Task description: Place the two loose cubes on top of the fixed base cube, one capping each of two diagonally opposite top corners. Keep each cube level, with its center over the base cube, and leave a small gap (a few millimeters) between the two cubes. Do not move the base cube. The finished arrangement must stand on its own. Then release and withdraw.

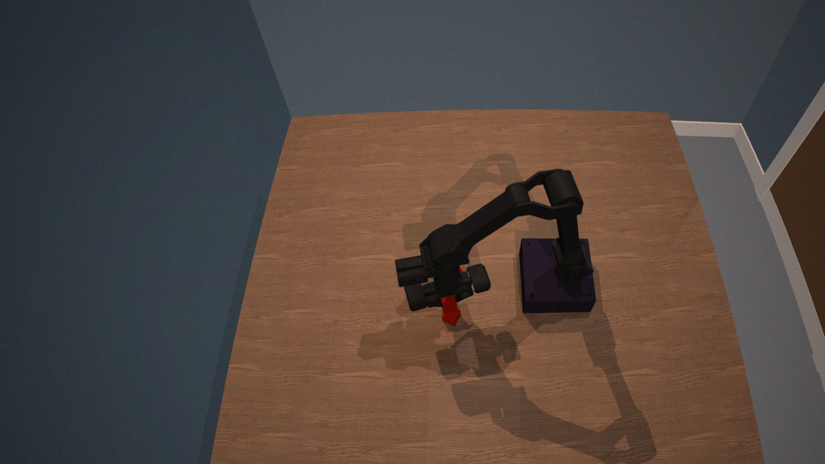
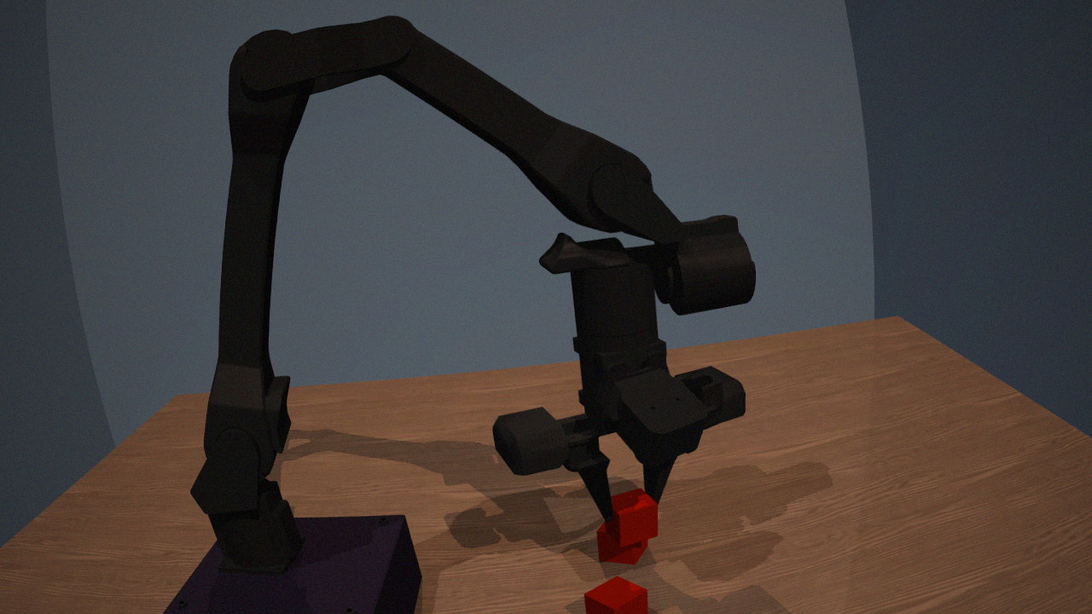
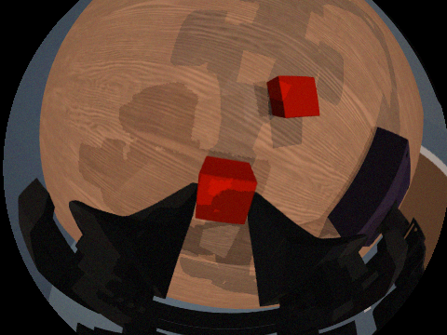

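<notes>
My gripper (image 1: 448, 295) (image 2: 632, 502) (image 3: 223, 193) points straight down, its fingers slightly apart on either side of a red cube (image 1: 447, 302) (image 2: 636, 512) (image 3: 226, 188). This cube rests on top of the red base cube (image 1: 452, 318) (image 2: 618, 553), offset toward one of its corners and turned relative to it. The wrist view does not show the base cube, which lies under the upper one. The other loose red cube (image 2: 615, 597) (image 3: 294, 97) lies on the wooden table (image 1: 346, 231) a short way off, nearer the camera in the exterior view.
The arm's dark purple mount block (image 1: 539, 282) (image 2: 343, 557) (image 3: 372, 186) stands on the table to the right in the top view. Blue-grey walls surround the table.
</notes>
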{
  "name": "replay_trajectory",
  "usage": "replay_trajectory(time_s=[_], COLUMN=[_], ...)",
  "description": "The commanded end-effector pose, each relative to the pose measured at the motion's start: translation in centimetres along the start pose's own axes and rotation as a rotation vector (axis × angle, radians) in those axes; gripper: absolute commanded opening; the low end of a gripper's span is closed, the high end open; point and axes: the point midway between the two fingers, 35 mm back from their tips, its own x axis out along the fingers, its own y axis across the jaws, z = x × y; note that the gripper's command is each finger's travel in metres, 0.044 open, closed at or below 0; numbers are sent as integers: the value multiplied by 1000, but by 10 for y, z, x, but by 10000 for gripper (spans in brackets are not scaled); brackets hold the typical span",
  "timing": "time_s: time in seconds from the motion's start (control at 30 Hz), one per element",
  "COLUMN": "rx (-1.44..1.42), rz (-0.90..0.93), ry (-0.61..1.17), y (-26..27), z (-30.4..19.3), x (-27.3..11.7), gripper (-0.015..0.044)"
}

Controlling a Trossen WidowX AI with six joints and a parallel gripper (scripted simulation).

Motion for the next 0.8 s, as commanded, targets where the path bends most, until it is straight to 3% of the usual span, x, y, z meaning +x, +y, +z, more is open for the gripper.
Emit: replay_trajectory(time_s=[0.0,0.77], rx=[-2,0], rz=[1,0], ry=[3,0], y=[0,0], z=[-1,0], x=[0,-28], gripper=[205,205])
